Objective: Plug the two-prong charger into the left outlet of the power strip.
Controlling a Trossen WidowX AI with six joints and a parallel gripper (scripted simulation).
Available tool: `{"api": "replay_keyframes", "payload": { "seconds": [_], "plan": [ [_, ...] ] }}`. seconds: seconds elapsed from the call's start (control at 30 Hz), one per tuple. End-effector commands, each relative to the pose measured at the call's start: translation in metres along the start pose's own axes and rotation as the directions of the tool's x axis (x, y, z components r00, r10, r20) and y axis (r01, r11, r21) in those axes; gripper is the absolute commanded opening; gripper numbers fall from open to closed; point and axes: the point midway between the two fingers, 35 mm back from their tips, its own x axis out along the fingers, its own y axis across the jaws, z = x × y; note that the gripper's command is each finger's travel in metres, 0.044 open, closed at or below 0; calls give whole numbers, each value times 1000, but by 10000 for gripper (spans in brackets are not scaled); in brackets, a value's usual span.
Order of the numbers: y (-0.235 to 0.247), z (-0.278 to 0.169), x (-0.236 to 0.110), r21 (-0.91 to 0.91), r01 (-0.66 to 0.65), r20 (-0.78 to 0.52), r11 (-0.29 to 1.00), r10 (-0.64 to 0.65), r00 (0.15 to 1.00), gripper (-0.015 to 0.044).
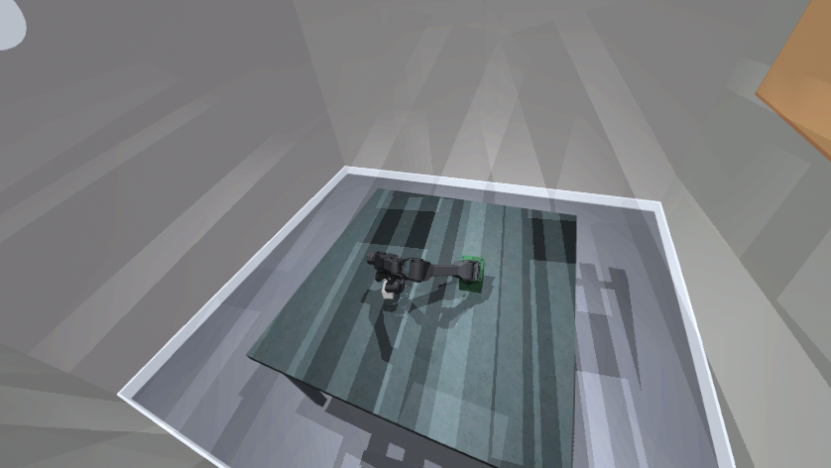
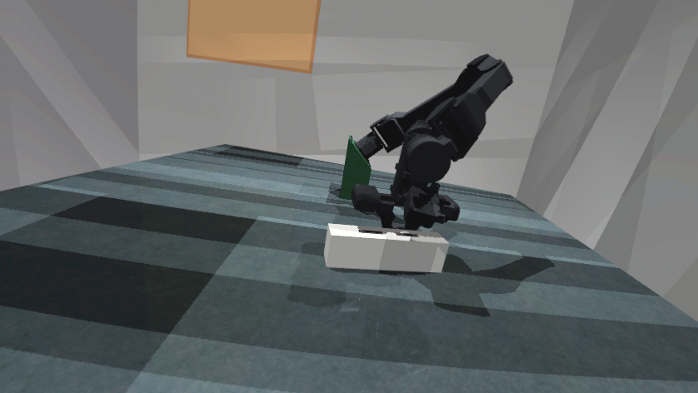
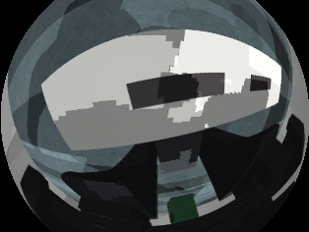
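Note:
The white power strip lies on the striped table top, with dark outlet slots on its upper face. My black gripper points down right over the strip and is shut on the charger, a small dark-grey block between the fingers. In the exterior view the charger is mostly hidden by the fingers, and its lower end reaches the strip's top near the slots. I cannot tell how deep the prongs sit or in which outlet.
The green base block of the arm stands behind the strip. The table top sits inside a white-rimmed enclosure. An orange panel hangs on the back wall.

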Motion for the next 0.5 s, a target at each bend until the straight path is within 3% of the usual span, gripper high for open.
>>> {"api": "replay_keyframes", "payload": {
  "seconds": [0.0, 0.13, 0.47],
  "plan": [
    [0, 1, 0, -2, 0, 2, 1000, 0, 1000, 0],
    [0, 1, 0, -2, 0, 2, 1000, 0, 1000, 0],
    [0, 1, 0, -2, 0, 2, 1000, 0, 1000, 263]
  ]
}}
